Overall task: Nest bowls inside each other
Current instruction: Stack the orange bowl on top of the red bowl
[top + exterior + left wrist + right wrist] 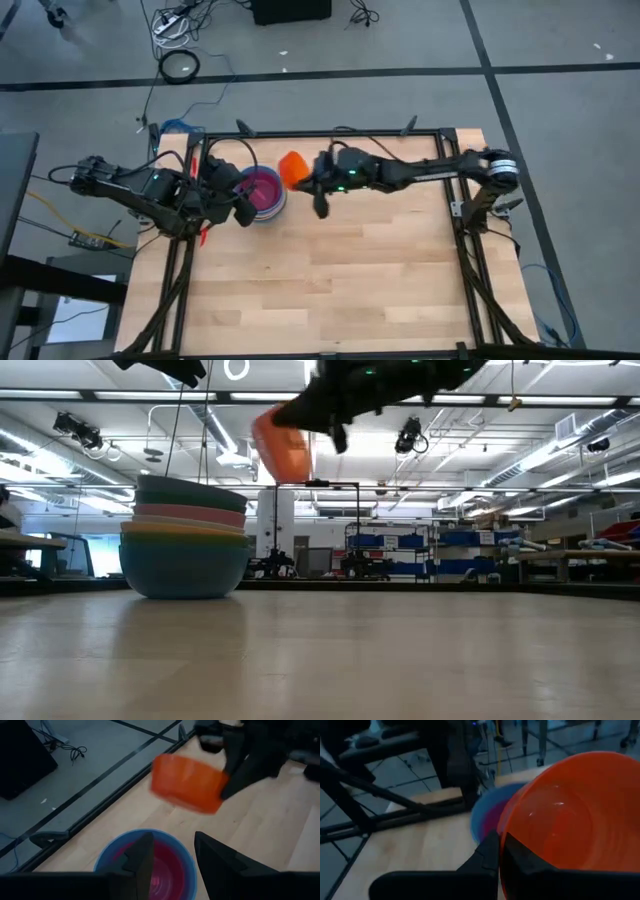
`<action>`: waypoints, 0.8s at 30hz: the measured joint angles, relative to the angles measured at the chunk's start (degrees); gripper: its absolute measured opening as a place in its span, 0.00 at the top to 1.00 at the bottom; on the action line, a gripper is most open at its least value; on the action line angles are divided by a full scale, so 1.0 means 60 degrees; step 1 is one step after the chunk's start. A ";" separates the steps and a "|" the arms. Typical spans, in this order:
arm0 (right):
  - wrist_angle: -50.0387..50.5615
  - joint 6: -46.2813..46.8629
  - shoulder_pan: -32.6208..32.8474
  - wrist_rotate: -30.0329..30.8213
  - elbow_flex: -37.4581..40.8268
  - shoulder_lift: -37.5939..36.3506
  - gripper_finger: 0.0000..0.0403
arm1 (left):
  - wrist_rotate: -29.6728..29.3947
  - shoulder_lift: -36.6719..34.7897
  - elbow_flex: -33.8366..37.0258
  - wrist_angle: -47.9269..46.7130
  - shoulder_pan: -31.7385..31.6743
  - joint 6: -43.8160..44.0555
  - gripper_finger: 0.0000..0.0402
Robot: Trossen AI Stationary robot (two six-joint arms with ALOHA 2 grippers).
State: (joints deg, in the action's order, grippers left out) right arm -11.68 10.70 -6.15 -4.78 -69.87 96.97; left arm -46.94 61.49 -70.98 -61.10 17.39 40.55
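Observation:
A stack of nested bowls rests on its base on the far left part of the table, a blue one outermost and a magenta one innermost. In the low view the stack shows teal, pink and yellowish rims. An orange bowl hangs in the air just right of the stack, with my right gripper shut on it. My left gripper hovers open above the stack's left side, touching nothing. My right gripper holds the orange bowl by its rim, one finger inside the bowl and one outside. The fingers come nearly level from the table's right. The bowl is lifted well clear of the table and tipped on its side, its opening toward the gripper.
Bare wooden tabletop spreads across the middle, near side and right. A black frame rail runs along the far edge. Both arms crowd the far left area around the stack.

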 joint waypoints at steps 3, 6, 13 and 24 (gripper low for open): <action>-0.0028 -0.0250 0.0000 -0.0258 -0.1185 0.0997 1.00 | -0.0006 0.0000 0.0000 -0.0014 0.0000 -0.0002 0.62; 0.0256 -0.0307 0.0000 -0.0737 -0.2394 0.2000 1.00 | -0.0008 -0.0004 0.0004 -0.0011 0.0000 -0.0017 0.62; 0.2404 -0.0783 0.0069 -0.0963 -0.5046 0.3747 1.00 | -0.0009 -0.0004 0.0004 0.0012 -0.0001 -0.0035 0.62; 0.5519 -0.1883 0.0284 -0.0190 -0.7574 0.5277 1.00 | -0.0011 -0.0004 0.0004 0.0156 0.0000 -0.0250 0.62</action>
State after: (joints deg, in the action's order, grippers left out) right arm 21.43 -0.60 -4.45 -5.92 -115.31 128.63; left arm -47.00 61.47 -70.96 -60.16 17.39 39.05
